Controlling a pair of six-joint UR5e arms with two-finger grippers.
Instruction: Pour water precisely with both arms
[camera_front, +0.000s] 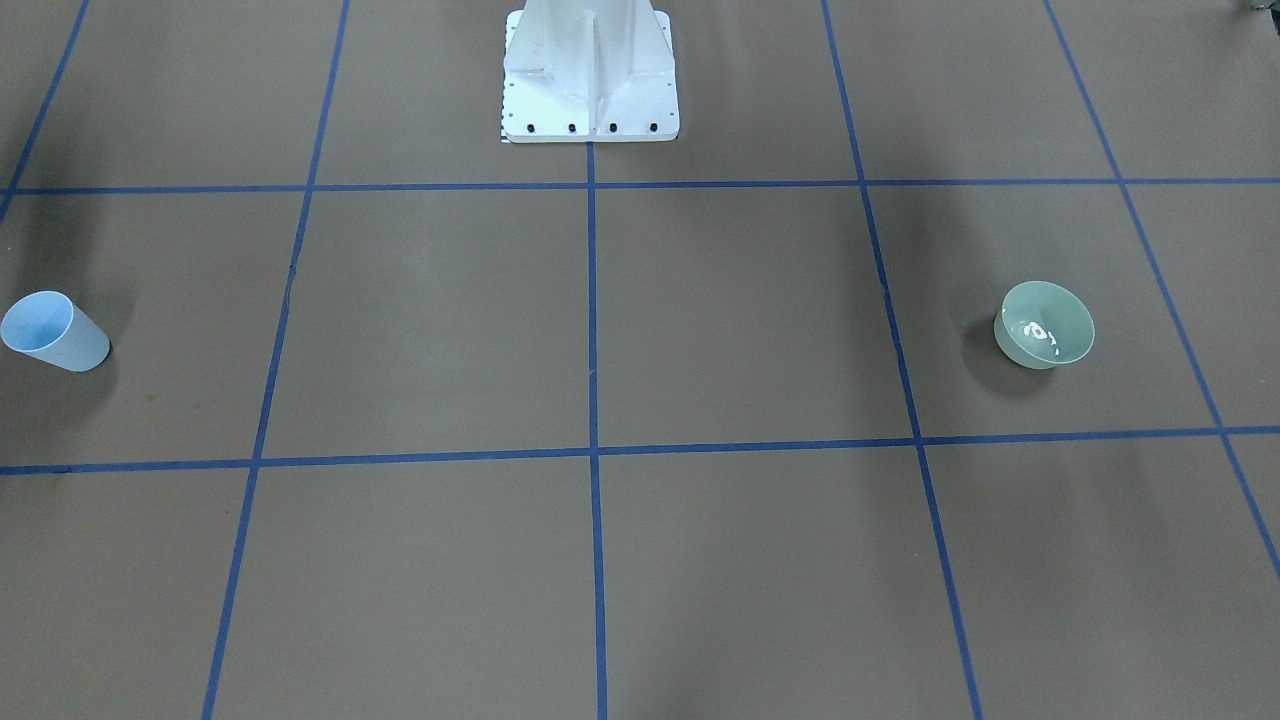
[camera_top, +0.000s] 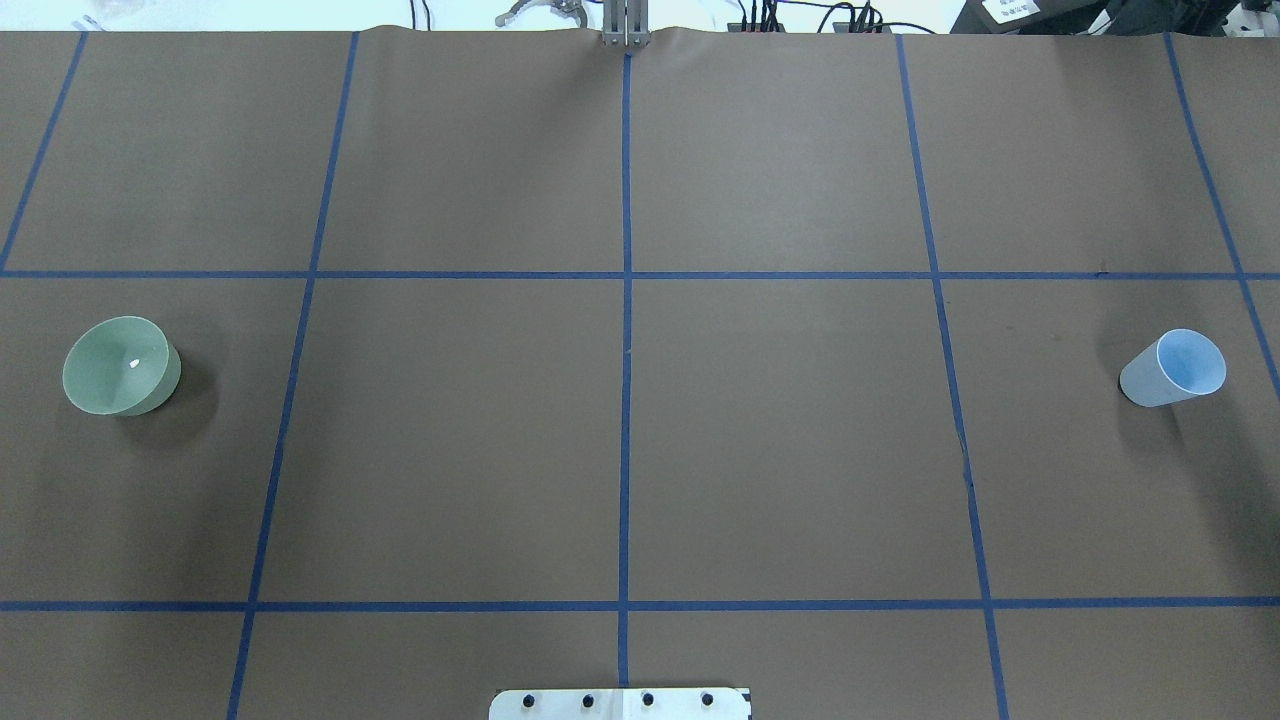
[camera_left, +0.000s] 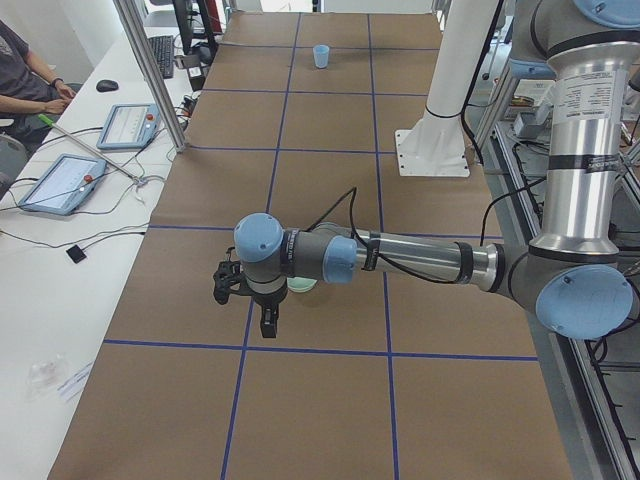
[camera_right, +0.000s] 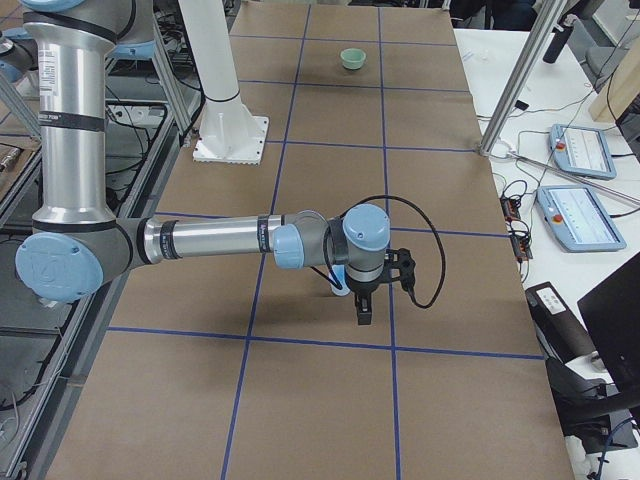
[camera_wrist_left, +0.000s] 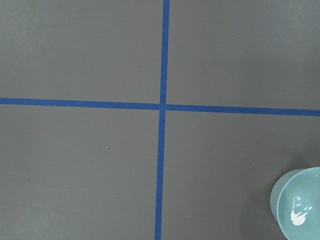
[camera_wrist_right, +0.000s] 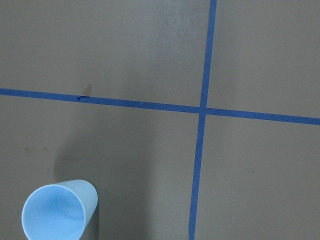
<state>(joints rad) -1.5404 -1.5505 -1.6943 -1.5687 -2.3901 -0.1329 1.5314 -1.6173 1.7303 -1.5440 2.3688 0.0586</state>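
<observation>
A pale green bowl (camera_front: 1044, 325) stands on the brown table on my left side; it also shows in the overhead view (camera_top: 120, 365) and at the lower right of the left wrist view (camera_wrist_left: 300, 205), with white glints inside. A light blue cup (camera_front: 55, 331) stands upright on my right side (camera_top: 1175, 367) and shows at the lower left of the right wrist view (camera_wrist_right: 59, 210). My left gripper (camera_left: 245, 305) hangs above the table beside the bowl. My right gripper (camera_right: 385, 290) hangs beside the cup. I cannot tell whether either gripper is open or shut.
The white bolted pedestal (camera_front: 590, 75) stands at the robot's edge of the table. Blue tape lines (camera_top: 626, 400) divide the brown table into squares. A side desk with tablets (camera_left: 60, 180), a seated person and a metal post (camera_left: 150, 75) lie beyond the far table edge.
</observation>
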